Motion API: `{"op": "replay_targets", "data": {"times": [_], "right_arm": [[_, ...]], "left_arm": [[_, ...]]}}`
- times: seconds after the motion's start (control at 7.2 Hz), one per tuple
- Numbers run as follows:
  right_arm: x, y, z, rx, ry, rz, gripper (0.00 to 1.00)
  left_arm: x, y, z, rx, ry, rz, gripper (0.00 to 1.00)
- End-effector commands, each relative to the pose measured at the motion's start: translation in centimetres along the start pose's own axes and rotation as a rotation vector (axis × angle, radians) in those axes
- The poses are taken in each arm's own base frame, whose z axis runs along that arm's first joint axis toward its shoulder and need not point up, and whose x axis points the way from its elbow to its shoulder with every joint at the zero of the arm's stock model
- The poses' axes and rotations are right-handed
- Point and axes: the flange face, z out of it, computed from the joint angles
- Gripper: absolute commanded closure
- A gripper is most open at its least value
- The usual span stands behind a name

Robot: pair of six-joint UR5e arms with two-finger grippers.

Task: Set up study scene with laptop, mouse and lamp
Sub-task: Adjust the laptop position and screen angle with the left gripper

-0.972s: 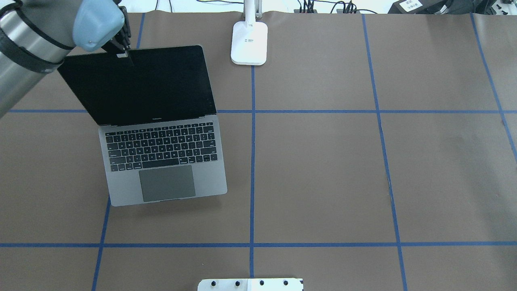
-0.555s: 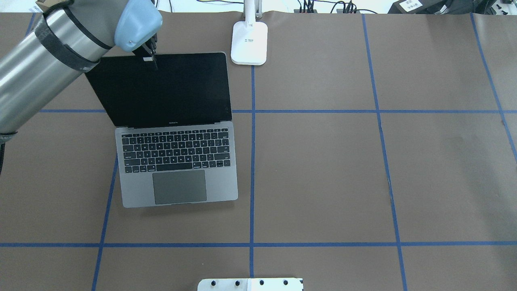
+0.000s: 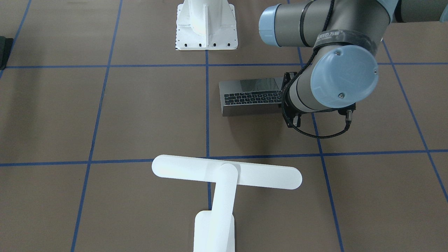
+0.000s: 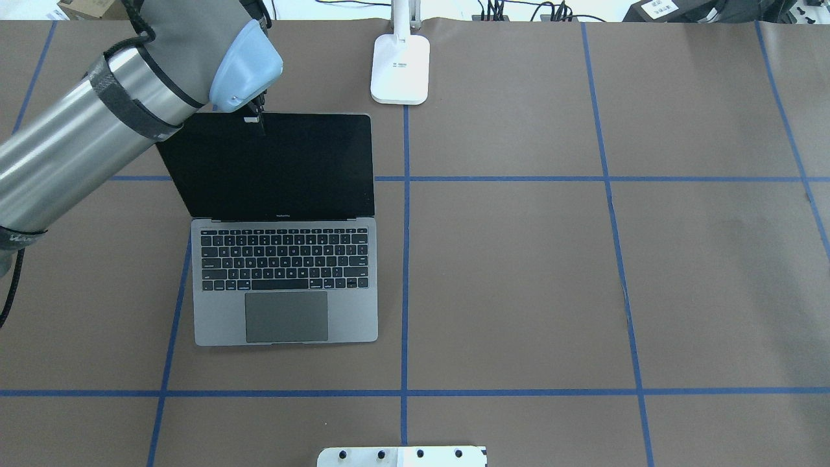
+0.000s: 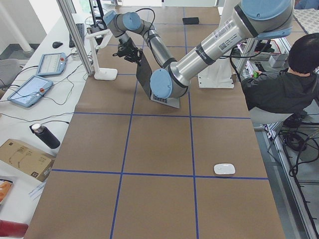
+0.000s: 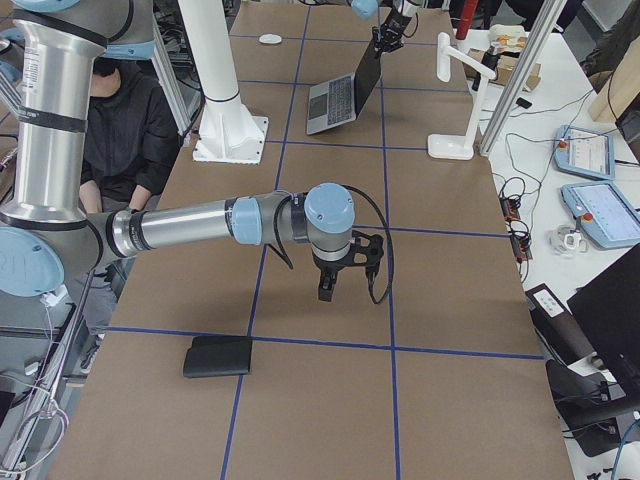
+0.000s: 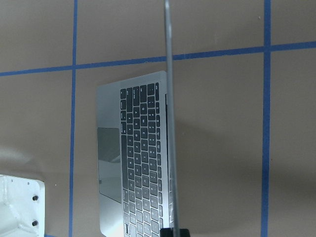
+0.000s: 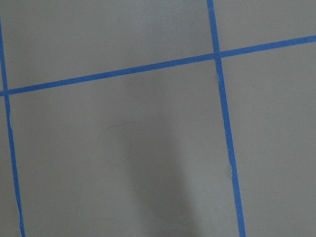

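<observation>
- we see the left gripper point(image 4: 256, 120) clamped on the top edge of the laptop point(image 4: 285, 285) lid.
- since a second ago the laptop has slid toward 3 o'clock in the overhead view and turned square to the tape lines point(image 4: 405, 259).
- it sits at 7 o'clock from the lamp point(image 4: 400, 68) base.
- the right gripper point(image 6: 335, 280) hangs above the table point(image 6: 450, 300); its fingers stand wide open.

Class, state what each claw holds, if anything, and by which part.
Left claw: the laptop, by the top edge of its screen. Right claw appears empty.
</observation>
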Motion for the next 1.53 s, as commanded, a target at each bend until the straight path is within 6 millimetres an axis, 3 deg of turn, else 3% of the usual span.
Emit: {"op": "replay_targets", "data": {"times": [0.0, 0.97, 1.39], "right_arm": [[0.0, 0.0, 0.0, 0.001, 0.000, -0.001, 0.01], [-0.1, -0.1, -0.1, 0.004, 0.004, -0.007, 0.01], [0.0, -0.1, 0.0, 0.002, 0.006, -0.004, 0.01]], "left_arm": [[1.2, -0.2, 0.5, -0.006, 0.008, 0.010, 1.00], [6.1, -2.4, 3.1, -0.028, 0.043, -0.042, 1.00], [6.6, -3.5, 4.1, -0.031, 0.045, -0.054, 1.00]]}}
